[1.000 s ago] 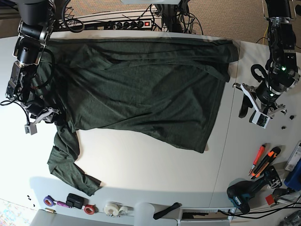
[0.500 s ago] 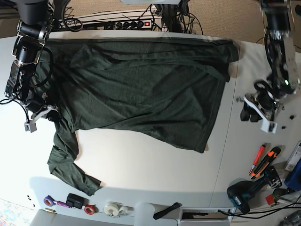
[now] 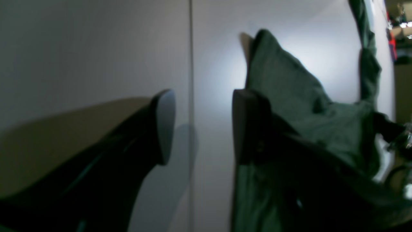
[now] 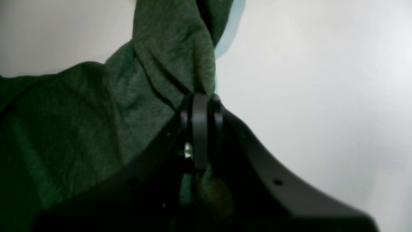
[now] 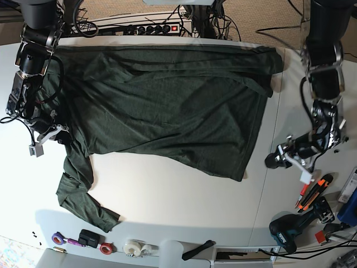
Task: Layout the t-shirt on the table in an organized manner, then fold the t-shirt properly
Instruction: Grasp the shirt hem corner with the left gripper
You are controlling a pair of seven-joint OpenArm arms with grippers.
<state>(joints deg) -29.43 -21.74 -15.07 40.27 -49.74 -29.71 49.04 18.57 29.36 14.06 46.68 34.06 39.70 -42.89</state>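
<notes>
The white bench [image 5: 167, 190] carries tape rolls [image 5: 133, 246] along its near edge and hand tools [image 5: 312, 192] beyond the left pincer [image 5: 281, 157]. That pincer hangs low, jaws apart and empty (a thin seam runs beneath them). The t-shirt [image 5: 167, 106] spreads between both arms. The right pincer [image 4: 200, 129] is clamped tight on its sleeve fabric. A power strip [image 5: 150, 28] sits farthest back.

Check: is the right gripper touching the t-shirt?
Touching. The right wrist view shows the right gripper with its fingers shut on a bunched fold of the t-shirt, fabric pinched between them.
</notes>
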